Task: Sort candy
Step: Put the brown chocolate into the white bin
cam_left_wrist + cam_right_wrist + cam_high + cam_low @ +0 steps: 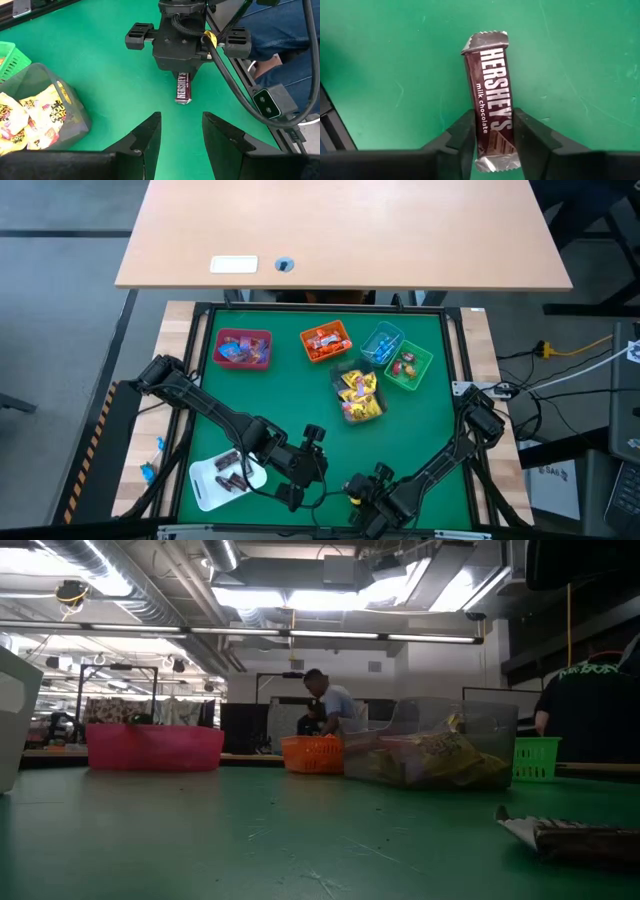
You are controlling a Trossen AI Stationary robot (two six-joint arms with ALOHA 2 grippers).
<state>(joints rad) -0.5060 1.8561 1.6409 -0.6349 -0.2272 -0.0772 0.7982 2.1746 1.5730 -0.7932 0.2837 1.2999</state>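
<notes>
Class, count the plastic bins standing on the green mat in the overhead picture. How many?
6: pink bin far left, orange bin, blue bin, green bin, clear bin, and white bin nearest the arms. None appears hidden.

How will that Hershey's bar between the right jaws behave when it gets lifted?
The Hershey's bar looks flat and fairly stiff, so it should probably lift without drooping. Its glossy wrapper may be slippery, and the right gripper holds only the sides near one end, so it could pivot or slide. The crimped foil ends would likely crumple if bumped. It won't roll.

Industrial lab: exposed ceiling ducts [150, 590], strip lights [300, 632].
</notes>
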